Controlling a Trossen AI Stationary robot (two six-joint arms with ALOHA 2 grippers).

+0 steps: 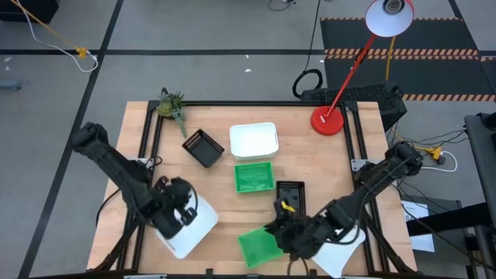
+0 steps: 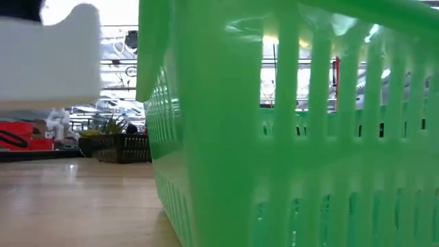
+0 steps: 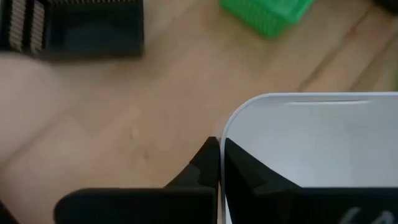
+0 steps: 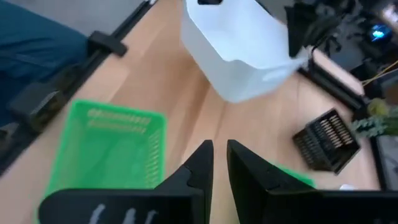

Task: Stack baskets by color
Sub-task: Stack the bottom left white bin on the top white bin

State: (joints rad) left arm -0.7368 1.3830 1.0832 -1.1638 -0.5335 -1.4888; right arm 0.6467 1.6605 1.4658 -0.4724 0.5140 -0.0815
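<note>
My left gripper (image 1: 177,211) is shut on a white basket (image 1: 192,230) near the table's near left corner. In the low view this basket (image 2: 55,55) hangs above the tabletop. My right gripper (image 1: 280,230) hovers by a green basket (image 1: 260,246) that stands on its bottom at the near edge. Its fingers (image 4: 219,144) are a narrow gap apart with only bare table between them. Mid-table stand a white basket (image 1: 254,141), a green basket (image 1: 254,177) and two black baskets (image 1: 204,147) (image 1: 291,194). My left gripper pinches the white basket's side wall at the rim (image 3: 225,134), close to a rounded corner. One finger (image 3: 255,174) is inside the basket and the other (image 3: 199,165) outside. The fingers slant down from above. The basket is lifted clear of the table.
A red lamp base (image 1: 327,122) stands at the far right and a small plant (image 1: 172,105) at the far left corner. Dark frame rails (image 1: 353,147) run along the table's sides. A white shape (image 1: 341,256) lies under my right arm near the near right corner.
</note>
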